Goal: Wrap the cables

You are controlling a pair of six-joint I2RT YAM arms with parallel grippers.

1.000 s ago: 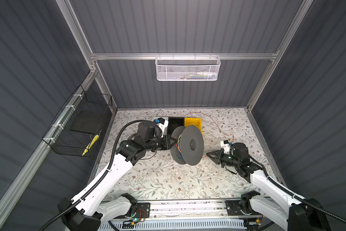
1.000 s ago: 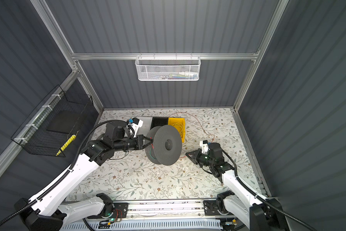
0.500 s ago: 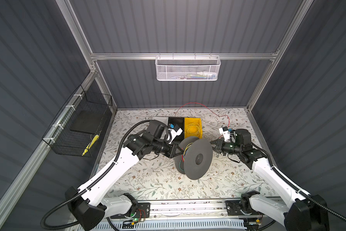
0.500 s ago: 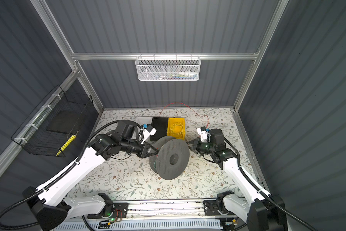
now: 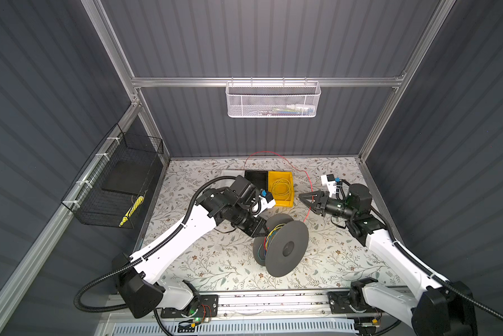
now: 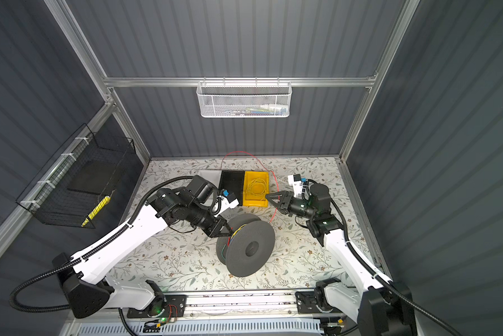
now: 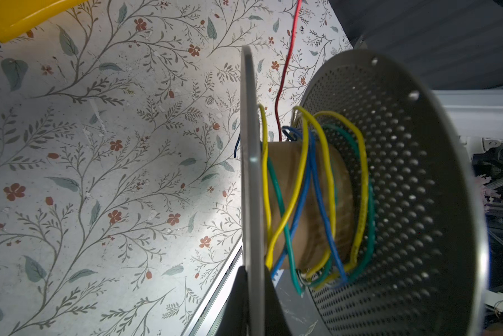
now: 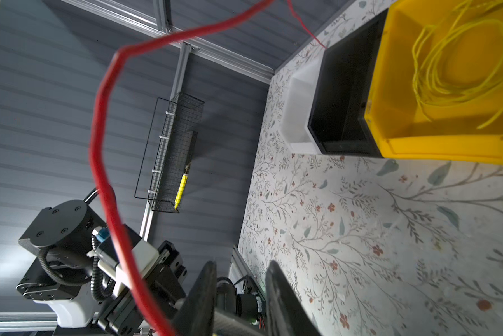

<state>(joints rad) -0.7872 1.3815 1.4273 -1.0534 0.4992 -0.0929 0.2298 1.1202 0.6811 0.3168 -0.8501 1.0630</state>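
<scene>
In both top views, mid-frame, the left hand (image 5: 260,230) clamped the rim of the grey spool (image 5: 286,250); the red cable (image 5: 311,187) looped toward upper centre, passing the right hand (image 5: 306,200), its jaws parted. Left wrist: yellow, green, blue cables (image 7: 317,189) ringed the core (image 7: 285,180). Right wrist: the red cable ran outside the spread fingers (image 8: 282,296).

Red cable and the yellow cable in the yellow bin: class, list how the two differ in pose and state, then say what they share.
The red cable rises in one wide, open arc, while the yellow cable lies gathered in a small coil. The red cable runs down between the flanges of the spool; the yellow cable sits inside the yellow bin, apart from the spool. Both are thin, flexible, plastic-coated wires.
</scene>
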